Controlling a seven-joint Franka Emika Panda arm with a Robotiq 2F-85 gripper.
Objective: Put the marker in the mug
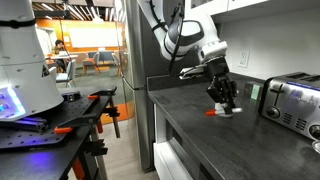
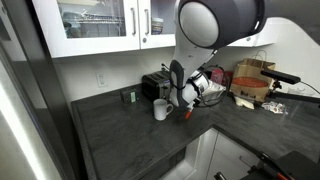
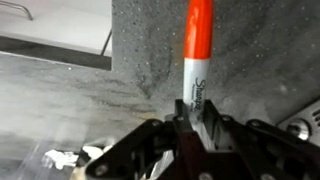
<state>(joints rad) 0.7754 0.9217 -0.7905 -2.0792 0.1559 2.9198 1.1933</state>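
My gripper (image 3: pixel 190 120) is shut on the marker (image 3: pixel 196 60). Its white barrel sits between the fingers and its red-orange cap (image 3: pixel 199 28) points away over the dark counter. In both exterior views the gripper (image 1: pixel 224 104) (image 2: pixel 186 108) is well above the counter, with the marker's orange end (image 1: pixel 211 113) up in the air. The white mug (image 2: pixel 160 109) stands upright on the counter just beside the gripper, apart from it. The mug does not show in the wrist view.
A chrome toaster (image 1: pixel 291 99) (image 2: pixel 153 86) stands at the back against the wall. A brown paper bag with clutter (image 2: pixel 255 80) sits further along the counter. The dark counter (image 1: pixel 190 115) ends at a front edge above the white cabinets.
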